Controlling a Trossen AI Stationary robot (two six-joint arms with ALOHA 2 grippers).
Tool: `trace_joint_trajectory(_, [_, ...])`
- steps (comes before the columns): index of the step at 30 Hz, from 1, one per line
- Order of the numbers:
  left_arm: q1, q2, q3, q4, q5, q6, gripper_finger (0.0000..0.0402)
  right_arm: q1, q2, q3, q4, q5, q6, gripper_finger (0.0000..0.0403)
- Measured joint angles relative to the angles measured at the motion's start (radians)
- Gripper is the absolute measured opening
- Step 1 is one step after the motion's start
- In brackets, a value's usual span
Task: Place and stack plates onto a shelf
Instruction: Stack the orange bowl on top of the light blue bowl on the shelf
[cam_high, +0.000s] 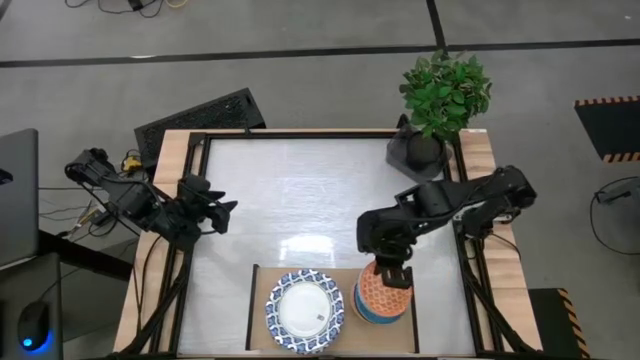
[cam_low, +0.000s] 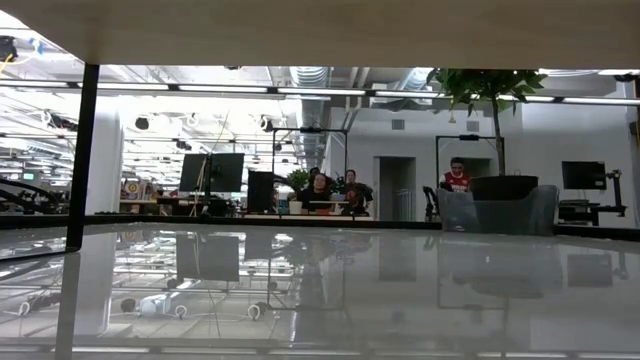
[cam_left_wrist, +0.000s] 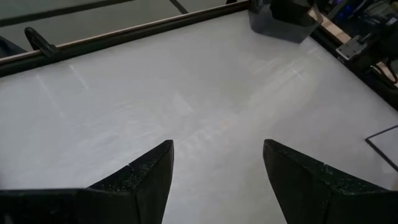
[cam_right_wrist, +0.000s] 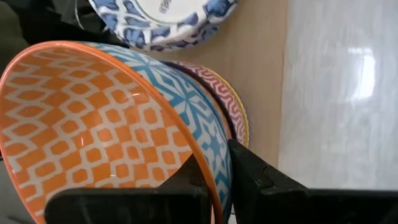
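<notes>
A blue-and-white plate (cam_high: 304, 311) (cam_right_wrist: 168, 18) lies flat on the left half of the light-wood shelf (cam_high: 345, 275) (cam_right_wrist: 264, 74) at the table's near edge. My right gripper (cam_high: 392, 275) (cam_right_wrist: 221, 177) is over the shelf's right half, shut on an orange-patterned bowl (cam_high: 380, 295) (cam_right_wrist: 93, 124) with a blue-and-white outside. Under the bowl lies a red-patterned dish (cam_right_wrist: 229, 102) with a yellow rim. My left gripper (cam_high: 228, 212) (cam_left_wrist: 217, 171) hangs open over the table's left side, touching nothing. My right gripper pinches the orange bowl's rim (cam_right_wrist: 208, 168) on its far side, one finger inside the bowl and one outside against the blue wall. The fingers come from above and from the far side, slanting down. The bowl is tilted over the red-patterned dish; whether it touches the dish I cannot tell.
A potted plant (cam_high: 440, 100) in a dark pot (cam_left_wrist: 283, 15) stands at the table's far right corner. A black panel (cam_high: 200, 120) lies beyond the far left corner. Black frame rails (cam_high: 300, 133) edge the white tabletop (cam_high: 300, 190). People sit in the room beyond.
</notes>
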Motion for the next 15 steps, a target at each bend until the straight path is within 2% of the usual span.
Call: trace_joint_trajectory(15, [0.000,-0.002,0.000,0.000,-0.001,0.007,0.0232,0.005,0.035,-0.001,-0.056,-0.018,0.003,0.0051])
